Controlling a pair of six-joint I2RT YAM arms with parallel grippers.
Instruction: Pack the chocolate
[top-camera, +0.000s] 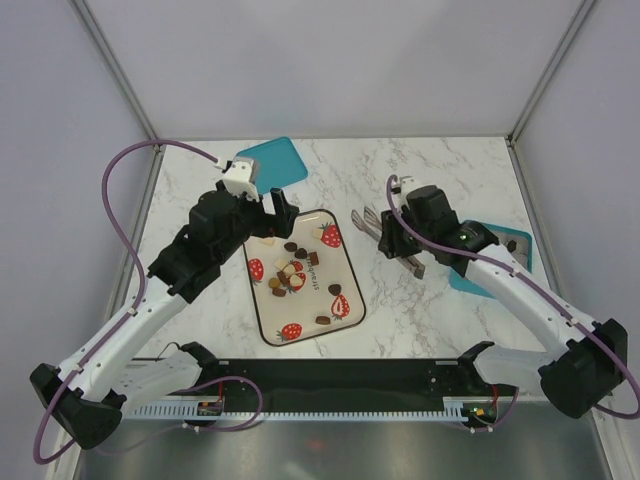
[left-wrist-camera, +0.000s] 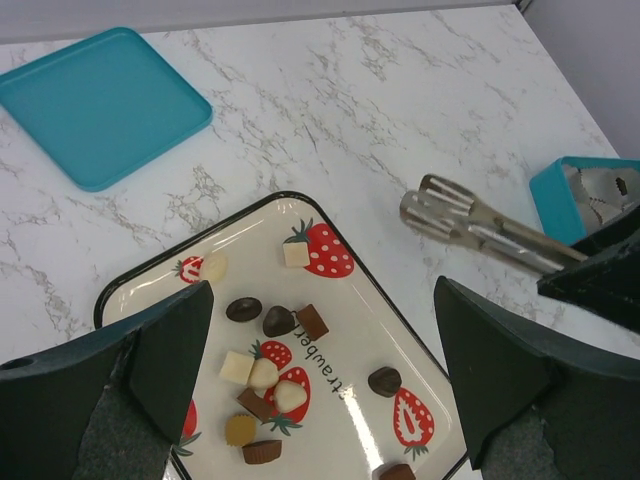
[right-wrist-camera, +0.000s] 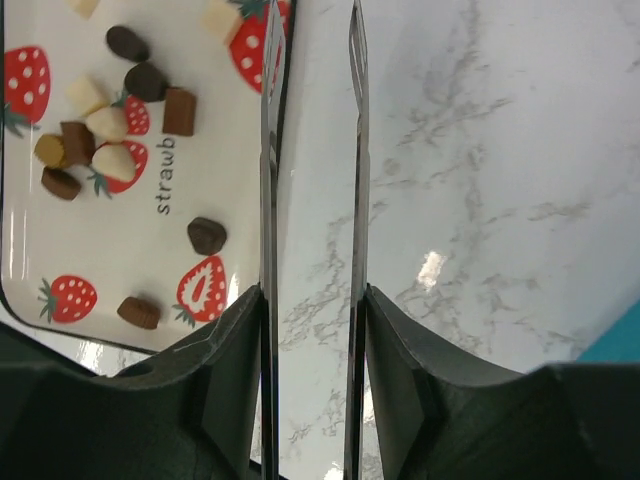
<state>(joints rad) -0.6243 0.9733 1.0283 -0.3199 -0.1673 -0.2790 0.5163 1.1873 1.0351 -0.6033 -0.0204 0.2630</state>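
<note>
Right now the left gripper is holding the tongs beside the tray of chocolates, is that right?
Not quite: the right gripper holds the tongs, not the left. The right wrist view shows them clamped between its fingers, beside the tray of chocolates. The left gripper is open and empty.

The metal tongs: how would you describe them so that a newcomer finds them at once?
On the marble table, look right of the strawberry tray. The metal tongs are there, clamped in the right gripper. They are the only shiny silver thing, long and thin.
</note>
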